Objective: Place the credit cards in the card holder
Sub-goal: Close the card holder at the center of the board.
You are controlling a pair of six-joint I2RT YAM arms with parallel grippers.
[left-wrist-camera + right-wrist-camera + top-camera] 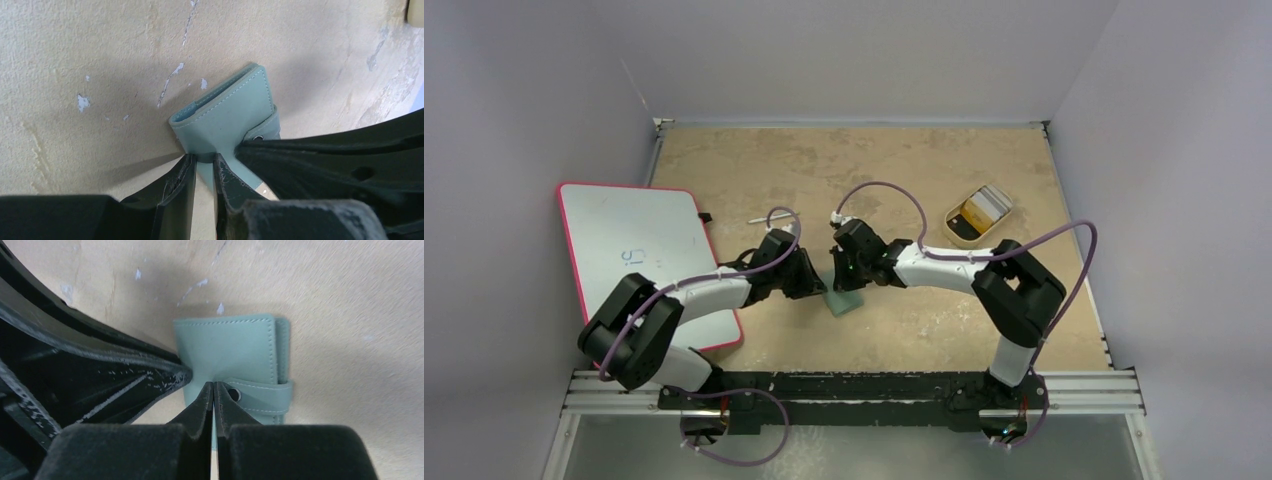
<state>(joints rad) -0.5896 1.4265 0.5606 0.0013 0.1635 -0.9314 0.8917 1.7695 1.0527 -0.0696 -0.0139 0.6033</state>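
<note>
The card holder (845, 300) is a closed grey-green wallet lying mid-table, its strap snapped over the cover. It also shows in the left wrist view (230, 115) and the right wrist view (230, 347). My left gripper (204, 161) is closed narrowly on its near edge, at the wallet's left side (812, 282). My right gripper (214, 386) is shut, its tips pinched at the strap's end beside the snap button (234, 394), above the wallet (845, 272). The credit cards (980, 211), black, yellow-orange and white-grey, lie in the tan tray at the right.
The tan rounded tray (954, 232) sits at the right rear. A white board with a pink rim (639, 245) lies at the left, under the left arm. A small white stick (759, 220) lies behind the left gripper. Walls close in the table.
</note>
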